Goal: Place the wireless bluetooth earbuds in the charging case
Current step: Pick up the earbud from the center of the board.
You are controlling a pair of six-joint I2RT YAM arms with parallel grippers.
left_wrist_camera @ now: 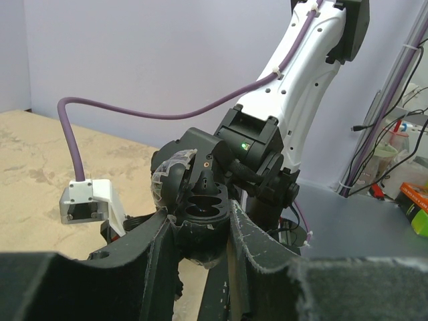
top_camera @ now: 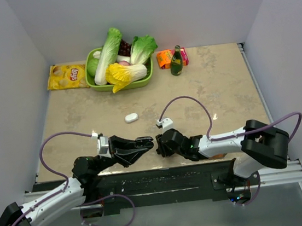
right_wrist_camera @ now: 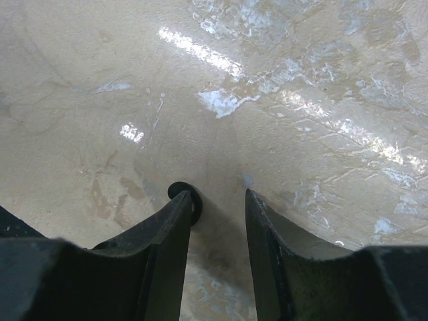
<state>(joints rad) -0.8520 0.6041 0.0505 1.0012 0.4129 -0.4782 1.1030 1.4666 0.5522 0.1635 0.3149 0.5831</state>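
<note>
My left gripper (left_wrist_camera: 200, 224) is shut on a black charging case (left_wrist_camera: 204, 207), held above the table with its lid (left_wrist_camera: 170, 179) swung open to the left. Its two sockets face the camera and look empty. In the top view this gripper (top_camera: 146, 143) nearly meets my right gripper (top_camera: 159, 146) near the table's front edge. The right gripper (right_wrist_camera: 217, 197) points down at the table, jaws apart, nothing between them. A small black earbud (right_wrist_camera: 192, 198) lies on the table at its left fingertip (right_wrist_camera: 179, 207), partly hidden by it. A white case (top_camera: 131, 117) lies farther back.
A green basket (top_camera: 143, 82) of leafy vegetables stands at the back. A yellow chips bag (top_camera: 67, 76) lies to its left. A dark bottle (top_camera: 176, 61) and orange packets (top_camera: 164, 59) are to its right. Purple cables loop over both arms.
</note>
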